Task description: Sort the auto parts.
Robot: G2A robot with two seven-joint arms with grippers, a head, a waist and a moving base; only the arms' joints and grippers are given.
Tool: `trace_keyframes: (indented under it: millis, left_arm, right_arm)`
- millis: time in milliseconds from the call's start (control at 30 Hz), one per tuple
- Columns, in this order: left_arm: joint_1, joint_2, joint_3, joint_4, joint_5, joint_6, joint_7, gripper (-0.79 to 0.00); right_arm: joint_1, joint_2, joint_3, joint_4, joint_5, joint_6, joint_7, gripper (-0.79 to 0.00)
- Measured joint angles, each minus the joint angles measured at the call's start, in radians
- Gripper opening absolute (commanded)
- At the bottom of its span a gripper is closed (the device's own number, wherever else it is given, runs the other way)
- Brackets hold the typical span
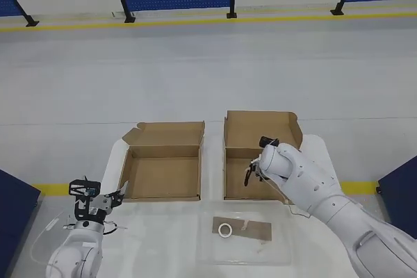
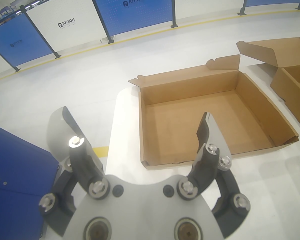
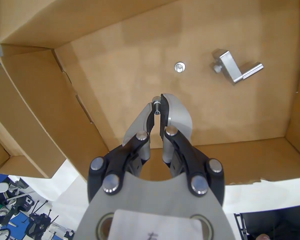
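The white bench [image 1: 160, 222] carries two open cardboard boxes side by side at its far edge, flaps folded back. The left cardboard box [image 1: 163, 174] [image 2: 215, 116] has a bare floor. The right cardboard box [image 1: 257, 128] [image 3: 115, 63] holds metal parts. Nearer the robot, in front of the gap between the boxes and the right box, lies a clear tray [image 1: 208, 257] with a flat cardboard strip [image 1: 254, 229] in it.

The right claw [image 1: 250, 172] [image 3: 157, 103] hangs inside the right cardboard box, above its floor, and is pinched narrow on a small bolt [image 3: 156, 106] held between its tips. The left claw [image 1: 105, 189] [image 2: 135, 113] is spread wide and grips nothing; it sits off the left near corner of the left cardboard box, pointing toward it.

On the floor of the right cardboard box an L-shaped metal bracket [image 3: 233, 67] lies near one side wall. A white ring [image 1: 226, 230] rests on one end of the cardboard strip. A second bolt [image 3: 179, 66] stands on the box floor just beside the bracket, apart from it
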Motion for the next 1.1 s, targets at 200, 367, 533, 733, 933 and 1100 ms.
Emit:
trace_keyframes:
  millis: [200,367,533,733,933,1100]
  left_arm:
    - [0.0,0.0,0.0,0.0,0.0,0.0,0.0,0.0]
    - [0.0,0.0,0.0,0.0,0.0,0.0,0.0,0.0]
    - [0.0,0.0,0.0,0.0,0.0,0.0,0.0,0.0]
    - [0.0,0.0,0.0,0.0,0.0,0.0,0.0,0.0]
    - [0.0,0.0,0.0,0.0,0.0,0.0,0.0,0.0]
    - [0.0,0.0,0.0,0.0,0.0,0.0,0.0,0.0]
  right_arm:
    - [0.029,-0.044,-0.028,0.086,0.015,0.0,-0.018,-0.785]
    - [0.044,-0.077,-0.042,0.158,0.034,-0.013,-0.026,-0.785]
    - [0.057,-0.108,-0.053,0.218,0.047,-0.032,-0.039,-0.785]
    - [0.071,-0.137,-0.061,0.277,0.048,-0.045,-0.047,-0.785]
    - [0.08,-0.156,-0.058,0.312,0.051,-0.059,-0.049,-0.536]
    - [0.083,-0.164,-0.05,0.326,0.048,-0.069,-0.054,-0.459]
